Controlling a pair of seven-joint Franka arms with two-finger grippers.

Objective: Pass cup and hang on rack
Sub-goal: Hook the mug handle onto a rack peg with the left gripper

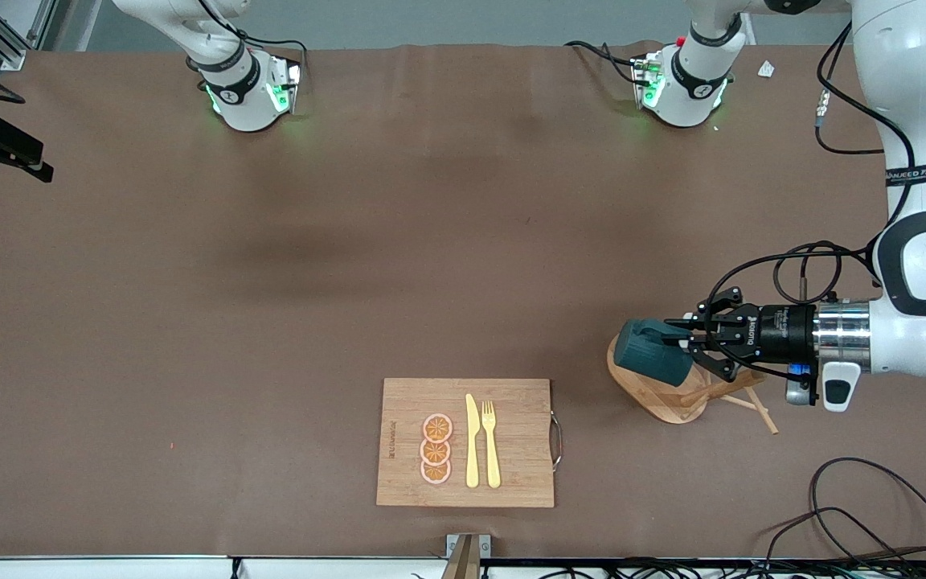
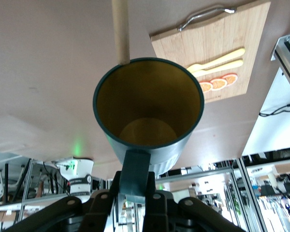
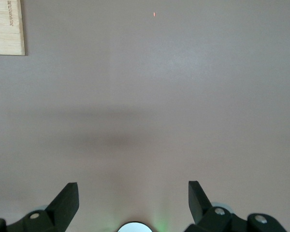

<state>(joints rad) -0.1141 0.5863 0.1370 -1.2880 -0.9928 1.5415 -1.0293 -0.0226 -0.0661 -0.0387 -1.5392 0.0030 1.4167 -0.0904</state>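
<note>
A: Nearest the camera: rectangular bamboo cutting board [image 1: 465,442] with a metal handle, carrying three orange slices [image 1: 436,449] and a yellow knife and fork [image 1: 482,441] laid side by side.

B: Farther from the camera, toward the left arm's end of the table?

A: Light wooden mug tree [image 1: 676,392], oval base, thin pegs. Small dark teal cup [image 1: 654,351] with mustard-yellow inside held sideways over it, mouth toward the wrist camera.

B: Grip?

A: Left gripper [image 1: 692,342] clamped tight on the cup's side handle [image 2: 134,175]; cup body sticks out past the fingertips. In the left wrist view a peg [image 2: 120,31] ends at the cup's rim; whether they touch, cannot tell.

B: Other arm?

A: Right gripper [image 3: 133,203] waits over bare brown table [image 1: 270,281], fingers spread wide, empty.
</note>
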